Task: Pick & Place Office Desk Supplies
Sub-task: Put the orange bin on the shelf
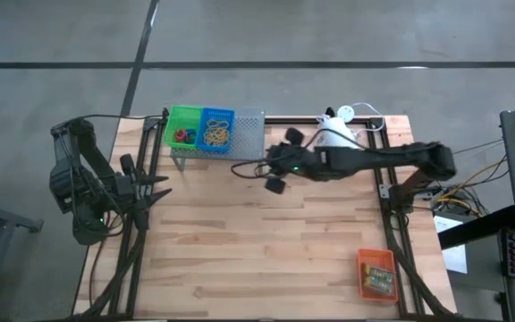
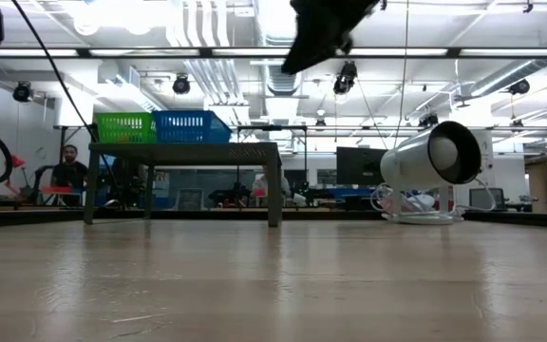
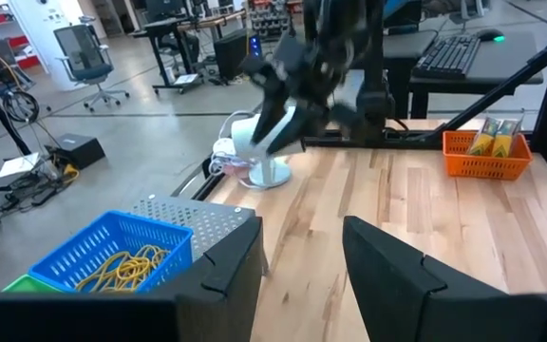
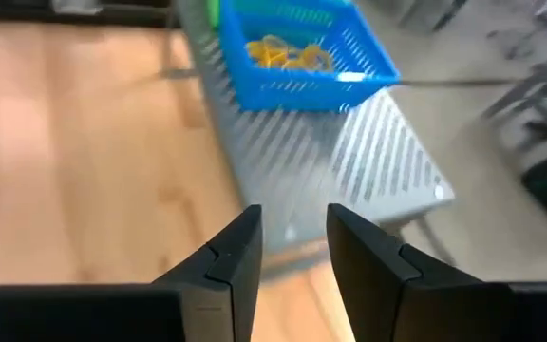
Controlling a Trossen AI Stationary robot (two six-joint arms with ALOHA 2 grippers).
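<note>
A green tray (image 1: 182, 128) with small red and blue loops and a blue tray (image 1: 217, 128) with tan rubber bands (image 4: 283, 52) stand side by side on the grey perforated shelf (image 1: 250, 134) at the table's far edge. An orange tray (image 1: 376, 273) with two printed card boxes (image 3: 495, 141) sits at the near right corner. My right gripper (image 4: 292, 247) hangs open and empty above the table, just near and right of the shelf (image 4: 349, 161). My left gripper (image 3: 302, 256) waits open at the table's left side.
A white lamp (image 1: 338, 134) lies on the table right of the shelf, under my right arm, with its cable trailing behind. Bare wood fills the table's middle and near side. A person (image 2: 69, 166) sits in the room beyond the table.
</note>
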